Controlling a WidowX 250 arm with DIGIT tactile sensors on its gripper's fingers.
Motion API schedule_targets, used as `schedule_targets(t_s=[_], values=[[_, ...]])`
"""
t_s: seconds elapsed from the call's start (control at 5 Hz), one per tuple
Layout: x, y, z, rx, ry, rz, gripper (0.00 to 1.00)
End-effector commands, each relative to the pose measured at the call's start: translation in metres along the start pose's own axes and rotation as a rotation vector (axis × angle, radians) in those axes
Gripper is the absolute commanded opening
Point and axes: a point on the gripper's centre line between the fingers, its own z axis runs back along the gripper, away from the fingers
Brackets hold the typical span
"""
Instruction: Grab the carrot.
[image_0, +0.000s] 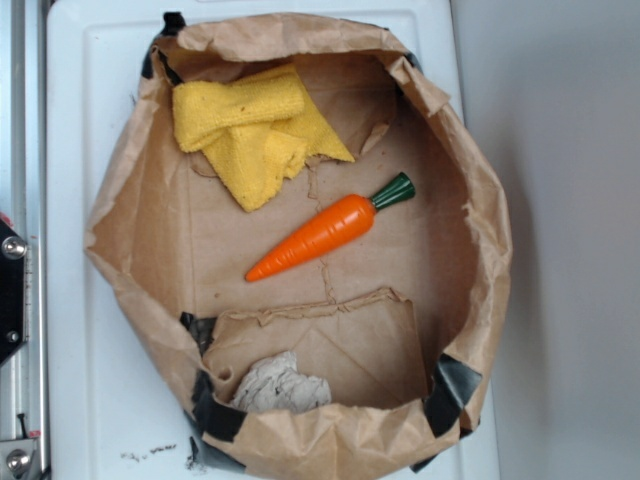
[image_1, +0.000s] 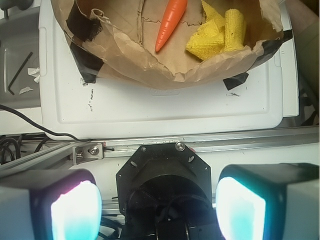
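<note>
The orange carrot (image_0: 320, 235) with its dark green stem cap lies on its side on the floor of a brown paper bag (image_0: 130, 200), tip pointing lower left. In the wrist view the carrot (image_1: 170, 22) shows at the top edge, inside the bag (image_1: 150, 65). My gripper (image_1: 157, 210) is far back from the bag, over the robot's black base mount (image_1: 165, 175). Its two fingers stand wide apart, open, with nothing between the glowing pads (image_1: 75, 212). The gripper does not appear in the exterior view.
A crumpled yellow cloth (image_0: 250, 130) lies in the bag beside the carrot's stem end. A grey paper wad (image_0: 280, 385) sits on a folded flap. The bag stands on a white tray (image_1: 165, 110). An aluminium rail (image_1: 240, 142) runs in front of the base.
</note>
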Motion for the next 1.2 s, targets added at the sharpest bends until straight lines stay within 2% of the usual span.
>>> schedule_targets(t_s=[0.0, 0.2, 0.6, 0.8, 1.0], values=[[0.0, 0.0, 0.0, 0.0, 0.0, 0.0, 1.0], [0.042, 0.037, 0.029, 0.015, -0.042, 0.045, 1.0], [0.132, 0.058, 0.007, 0.02, -0.102, 0.05, 1.0], [0.108, 0.057, -0.02, 0.033, -0.091, -0.002, 1.0], [0.097, 0.041, -0.043, 0.068, -0.023, -0.043, 1.0]])
